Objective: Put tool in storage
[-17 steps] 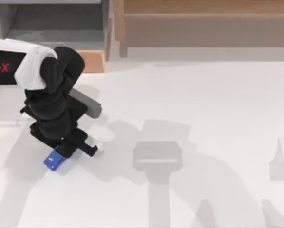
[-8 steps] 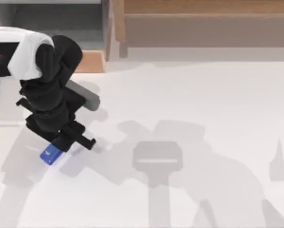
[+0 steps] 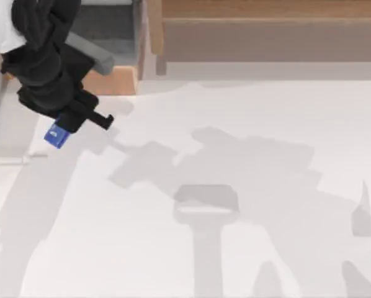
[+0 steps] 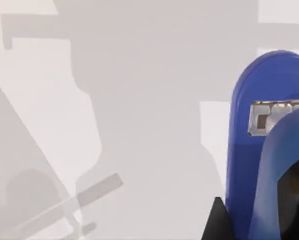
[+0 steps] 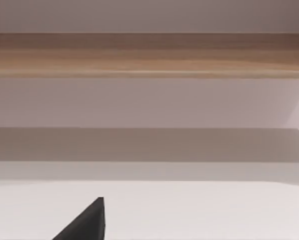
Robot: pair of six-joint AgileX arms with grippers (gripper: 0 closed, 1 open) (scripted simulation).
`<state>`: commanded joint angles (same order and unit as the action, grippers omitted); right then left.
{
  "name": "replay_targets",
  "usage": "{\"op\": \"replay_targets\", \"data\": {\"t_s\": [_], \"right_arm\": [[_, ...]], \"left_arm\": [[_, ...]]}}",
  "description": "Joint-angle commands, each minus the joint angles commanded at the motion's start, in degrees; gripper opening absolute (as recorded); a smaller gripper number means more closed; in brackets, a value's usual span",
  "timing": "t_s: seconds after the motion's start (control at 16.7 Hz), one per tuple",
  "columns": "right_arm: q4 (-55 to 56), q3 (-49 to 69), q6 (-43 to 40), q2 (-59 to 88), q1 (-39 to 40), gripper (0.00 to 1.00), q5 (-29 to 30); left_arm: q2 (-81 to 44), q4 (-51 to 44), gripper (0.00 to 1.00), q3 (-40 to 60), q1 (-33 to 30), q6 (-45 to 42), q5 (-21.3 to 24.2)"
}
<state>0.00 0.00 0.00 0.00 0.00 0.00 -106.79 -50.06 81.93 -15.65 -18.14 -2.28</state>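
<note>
Stapler (image 3: 56, 135) lifted toward wooden storage (image 3: 114, 77), jaws clamped

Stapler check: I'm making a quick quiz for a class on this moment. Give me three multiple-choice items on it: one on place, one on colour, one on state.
1. Where is the stapler in the top view?
A. far left, near the wooden drawer
B. centre
C. far right

2. What colour is the stapler's body?
A. red
B. blue
C. green

3. What state is the stapler in?
A. lying free on the table
B. held by the left gripper
C. inside the drawer

Answers: 1 A, it sits at the left edge below the drawer. 2 B, blue in the top and left wrist views. 3 B, the gripper is shut on it.
</note>
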Motion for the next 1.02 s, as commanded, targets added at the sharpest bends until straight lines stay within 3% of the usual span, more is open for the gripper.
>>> {"op": "replay_targets", "data": {"t_s": [0.48,1.02], "right_arm": [[0.0,0.0,0.0,0.0,0.0,1.0,0.0],[0.0,0.0,0.0,0.0,0.0,1.0,0.0]], "left_arm": [[-2.9,-6.5,0.0,32.8,16.2,-3.6,-3.5],[-30.9,-26.2,0.0,58.6,33.8,-3.2,0.5]]}}
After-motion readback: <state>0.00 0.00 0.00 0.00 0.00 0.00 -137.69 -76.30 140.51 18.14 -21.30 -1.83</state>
